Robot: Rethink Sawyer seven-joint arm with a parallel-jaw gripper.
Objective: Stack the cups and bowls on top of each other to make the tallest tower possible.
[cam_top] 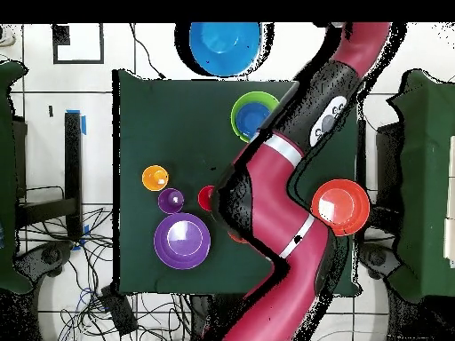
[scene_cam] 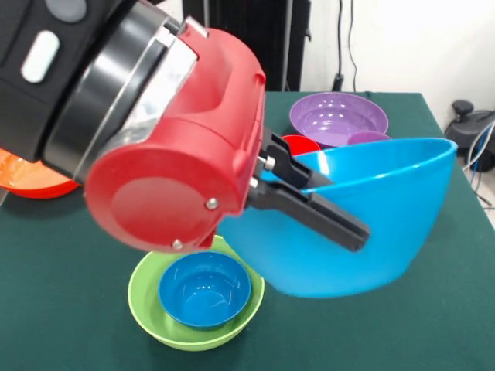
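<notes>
Currently the gripper is clamping the rim of the light blue bowl, carrying it tilted above the lime green bowl holding the dark blue bowl. Likely light, stiff, slippery plastic; rim's the sensible grip point.

The way down to the lime green bowl is clear for the raised light blue bowl; bare tabletop is left open beside it
</notes>
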